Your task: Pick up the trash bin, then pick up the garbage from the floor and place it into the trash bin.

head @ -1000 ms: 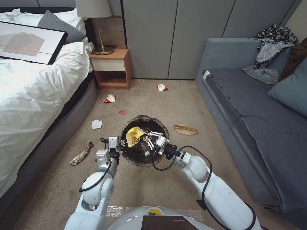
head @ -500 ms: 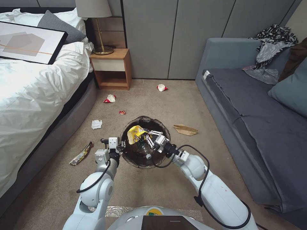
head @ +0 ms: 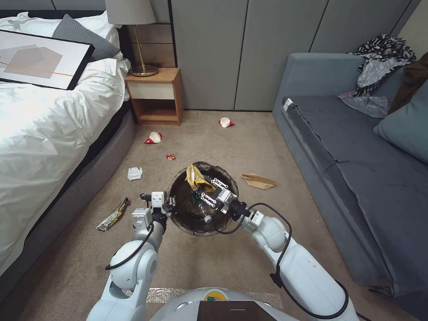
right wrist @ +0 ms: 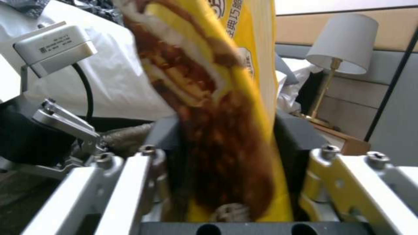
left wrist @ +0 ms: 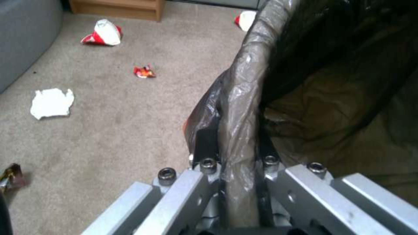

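- Head view: left tool [head: 168, 206] sits at the near-left rim of the trash bin [head: 183, 221], pinching rim and liner; judged purpose is to keep the bin lifted and its mouth facing up where the other arm can reach it
- Right tool [head: 207, 189] is over the bin mouth, reaching in from the near-right, fingers opening to release the yellow wrapper [head: 194, 174]; the wrapper stands up over the far part of the opening, so a release here should fall inside, not on the carpet
- A clear bottle [head: 201, 208] already lies inside the bin
- Left on the floor: foil wrapper [head: 113, 215] near-left by the bed, tissue wad [head: 134, 173] left of the bin, small red scrap [head: 170, 156] and red-and-white wrapper [head: 153, 137] farther off, a second red-and-white wrapper [head: 225, 122] by the far wall, brown paper bag [head: 258, 181] right of the bin by the sofa
- Left wrist view: both fingers [left wrist: 206, 148] are shut on the bagged rim [left wrist: 238, 107], one outside and one inside; the folded liner is trapped in the pinch, which probably helps against slipping
- Right wrist view: wrapper [right wrist: 217, 107] is loose between the parting dark pads [right wrist: 296, 137], with most of its length free beyond them; left tool [right wrist: 65, 130] shows beyond, close by
- Status judged: bin held, one piece about to go in, six pieces outstanding
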Controlling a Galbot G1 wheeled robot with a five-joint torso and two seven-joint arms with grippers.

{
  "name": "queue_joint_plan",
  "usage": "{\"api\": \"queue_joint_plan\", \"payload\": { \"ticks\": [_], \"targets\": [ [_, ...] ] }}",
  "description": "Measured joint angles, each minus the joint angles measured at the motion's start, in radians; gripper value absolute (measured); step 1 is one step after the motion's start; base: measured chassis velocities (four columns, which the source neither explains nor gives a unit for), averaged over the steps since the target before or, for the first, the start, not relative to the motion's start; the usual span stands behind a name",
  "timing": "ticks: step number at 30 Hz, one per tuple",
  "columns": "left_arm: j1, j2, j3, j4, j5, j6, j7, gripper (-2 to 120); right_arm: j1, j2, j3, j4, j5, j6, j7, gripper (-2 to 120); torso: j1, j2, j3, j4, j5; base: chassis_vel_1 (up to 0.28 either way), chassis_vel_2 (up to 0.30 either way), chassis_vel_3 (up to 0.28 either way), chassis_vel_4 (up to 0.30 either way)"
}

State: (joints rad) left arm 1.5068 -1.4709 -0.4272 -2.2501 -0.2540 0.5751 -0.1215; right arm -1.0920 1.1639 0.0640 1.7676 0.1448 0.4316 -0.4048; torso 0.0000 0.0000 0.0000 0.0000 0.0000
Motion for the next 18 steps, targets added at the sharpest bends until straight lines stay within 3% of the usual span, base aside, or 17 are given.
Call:
{"api": "queue_joint_plan", "payload": {
  "ticks": [2, 13, 18],
  "targets": [
    [0.000, 0.000, 0.000, 0.000, 0.000, 0.004, 0.000, 0, -0.001, 0.001, 0.000, -0.001, -0.001, 0.002, -0.001, 58, 0.000, 0.000, 0.000, 0.0000, 0.0000, 0.000, 0.000, 0.000, 0.000],
    [0.000, -0.002, 0.000, -0.006, -0.002, 0.015, 0.000, 0, 0.002, -0.011, 0.004, 0.000, 0.001, 0.003, -0.003, 97, 0.000, 0.000, 0.000, 0.0000, 0.0000, 0.000, 0.000, 0.000, 0.000],
    [0.000, -0.002, 0.000, -0.007, -0.002, 0.016, 0.000, 0, 0.003, -0.009, 0.003, 0.001, 0.002, 0.002, -0.004, 100, 0.000, 0.000, 0.000, 0.0000, 0.0000, 0.000, 0.000, 0.000, 0.000]
  ]
}}
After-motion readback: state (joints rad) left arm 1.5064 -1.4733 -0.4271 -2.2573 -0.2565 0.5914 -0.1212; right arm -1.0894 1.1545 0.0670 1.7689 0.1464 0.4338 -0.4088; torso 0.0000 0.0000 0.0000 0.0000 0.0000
